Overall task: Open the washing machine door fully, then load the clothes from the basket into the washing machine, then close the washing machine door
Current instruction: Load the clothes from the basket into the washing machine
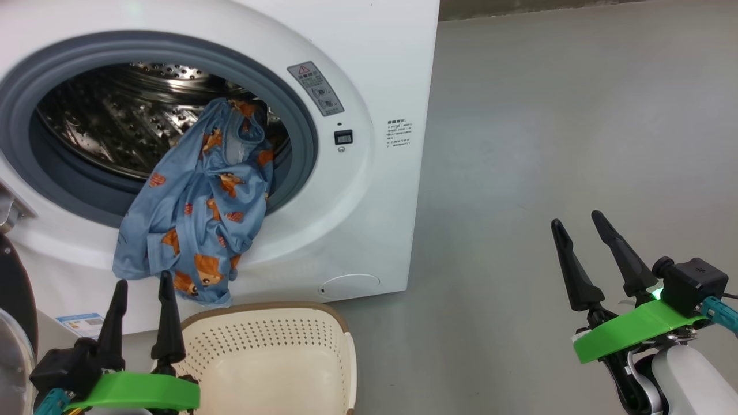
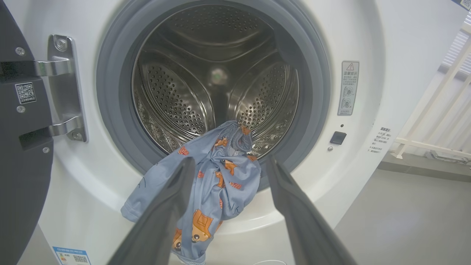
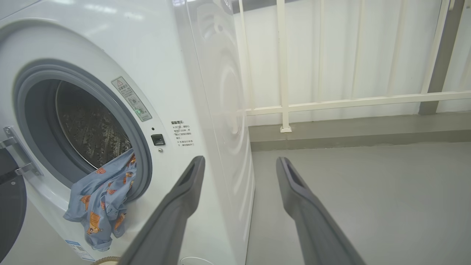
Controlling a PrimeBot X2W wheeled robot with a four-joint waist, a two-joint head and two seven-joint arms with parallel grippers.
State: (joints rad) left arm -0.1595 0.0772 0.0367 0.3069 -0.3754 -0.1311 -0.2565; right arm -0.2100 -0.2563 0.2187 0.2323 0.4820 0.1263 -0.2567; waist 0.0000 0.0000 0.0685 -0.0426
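The blue garment with the orange animal print is only half loaded. Its upper end lies inside the drum, and the rest spills over the lower right of the grey gasket and hangs down the white front of the washing machine, with the hem ending just above the basket. What I can see of the basket is bare (its near end is cut off by the frame, so I won't swear to it). The washing machine door stands swung out at the left, away from the opening. My left gripper is spread wide with nothing in it, close to the hanging hem. My right gripper is equally wide and empty, well off to the right over the floor. I judge the step in hand to be getting this cloth wholly inside. I'd take the bunched middle of the hanging part rather than a thin edge, lift it above the gasket lip, carry it deep into the drum and let go there, so nothing drapes back across the seal where the door would pinch it.
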